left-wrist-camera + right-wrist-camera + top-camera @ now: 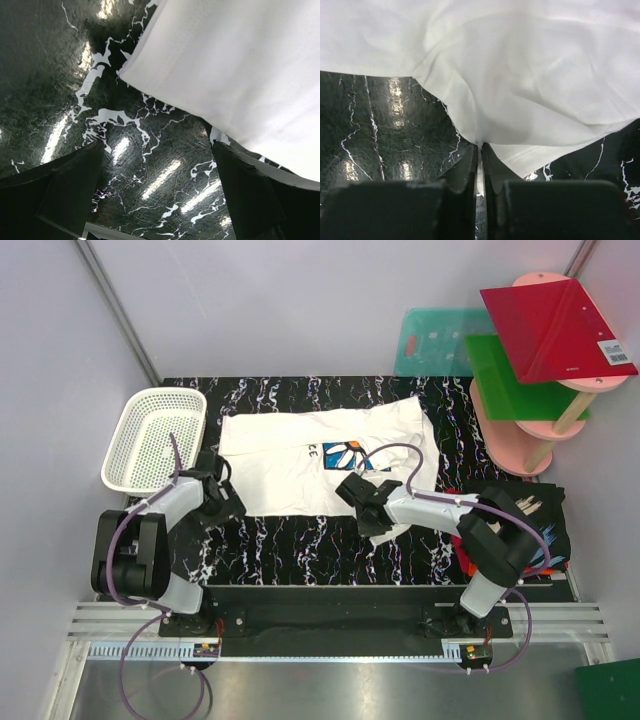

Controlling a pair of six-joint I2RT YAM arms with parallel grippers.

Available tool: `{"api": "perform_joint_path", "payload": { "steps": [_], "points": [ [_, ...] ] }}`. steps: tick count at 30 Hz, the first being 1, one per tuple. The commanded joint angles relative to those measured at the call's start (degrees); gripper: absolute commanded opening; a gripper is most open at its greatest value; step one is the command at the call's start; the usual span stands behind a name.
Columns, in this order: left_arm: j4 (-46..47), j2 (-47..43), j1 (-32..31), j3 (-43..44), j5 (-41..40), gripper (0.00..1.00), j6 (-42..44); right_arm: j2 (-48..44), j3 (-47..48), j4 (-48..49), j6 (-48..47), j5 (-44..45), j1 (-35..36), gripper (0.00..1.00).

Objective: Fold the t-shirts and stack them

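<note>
Right wrist view: the right pincer (pixel 481 150) is pinched nearly shut on a fold of the white t-shirt (pixel 530 75) at its near edge. The cloth is bunched just beyond the fingertips, with dark marbled worktop (pixel 380 130) on either side. Left wrist view: the left pincer (pixel 155 155) stands wide open and holds nothing. Only bare worktop lies between its fingers, and a corner of the white t-shirt lies just beyond them, reaching the right-hand finger. From the top camera, the white t-shirt lies spread out in the middle of the worktop, its blue daisy print facing up close to the right pincer. A black t-shirt (pixel 545 515) sits crumpled at the near right edge, partly under the right arm, with a bit of red-orange t-shirt (pixel 467 562) showing beside it. A white mesh basket (pixel 135 435) sits at the far left. Coloured plastic boards (pixel 520 350) rest on a pink rack (pixel 545 430) at the far right.
</note>
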Motion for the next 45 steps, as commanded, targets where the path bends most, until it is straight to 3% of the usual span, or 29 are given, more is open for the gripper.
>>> {"api": "perform_joint_path", "payload": {
  "steps": [1,11,18,21,25,26,28,38,45],
  "points": [
    [2.60,0.77,1.50,1.34,0.10,0.99,0.25,4.10,1.87,0.88,-0.41,0.52,0.75,0.01],
    [2.68,-3.19,3.70,3.28,-3.60,0.99,-0.89,0.59,3.18,-3.15,-0.85,5.08,1.01,0.00],
    [4.62,4.97,3.96,7.05,-1.66,0.93,-0.71,0.59,4.77,-5.18,-1.29,7.46,1.01,0.00],
    [5.85,8.84,3.87,7.76,-0.61,0.85,-0.63,0.41,4.77,-5.71,-1.29,8.25,1.01,0.00],
    [7.08,11.05,3.87,7.59,0.36,0.61,-0.10,-0.11,4.59,-6.50,-1.03,9.48,1.01,0.00],
    [7.17,11.22,3.87,7.50,0.45,0.34,-0.01,-0.29,4.68,-6.85,-1.12,9.57,1.01,0.00],
    [7.08,10.79,3.87,7.41,0.97,0.02,0.16,-0.82,4.77,-7.03,-1.03,10.18,1.01,0.00],
    [4.89,-0.98,3.87,8.54,4.14,0.00,1.75,-5.04,7.40,-8.26,-2.96,18.00,1.01,0.00],
    [3.39,0.67,3.87,14.17,4.05,0.00,1.83,-2.94,12.67,-7.38,-7.18,28.81,0.92,0.00]
  ]
}}
